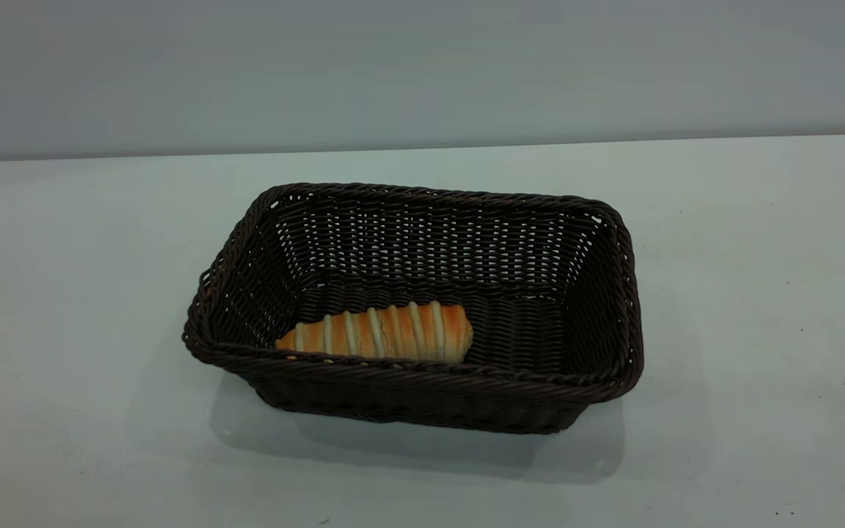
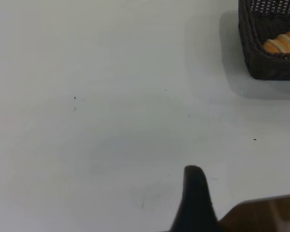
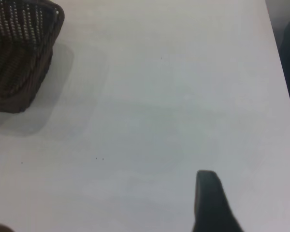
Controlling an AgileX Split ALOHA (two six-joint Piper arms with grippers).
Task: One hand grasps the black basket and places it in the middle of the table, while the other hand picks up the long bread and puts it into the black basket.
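Exterior view: the black basket [image 1: 422, 308] is seen standing upright near the middle of the desk [image 1: 760, 330], its braided rim turned slightly so that the corners point a little off square. No brand, label or writing can be read on the basket, the bread or the desk. The long bread [image 1: 382, 334] is laid on the basket floor, close against the near wall, with its tapered end turned toward the left side of the view and its pale ridges facing up. The desk is a pale grey-white surface marked by a few tiny dark specks, and a plain grey wall [image 1: 422, 66] is seen behind it. A soft shadow is cast by the basket onto the desk in front of it.

Neither arm is seen from outside. In the left wrist view a corner of the basket [image 2: 273, 43] and one end of the bread [image 2: 282, 43] are shown well apart from the left gripper, of which a single dark fingertip [image 2: 195, 193] is seen over bare desk [image 2: 111, 96]. In the right wrist view another corner of the basket [image 3: 19, 53] is shown, likewise well apart from the one fingertip [image 3: 208, 198] of the right gripper that is seen. Whether the left gripper is released or clenched cannot be told; the right gripper is part open, and nothing is seen held in them.
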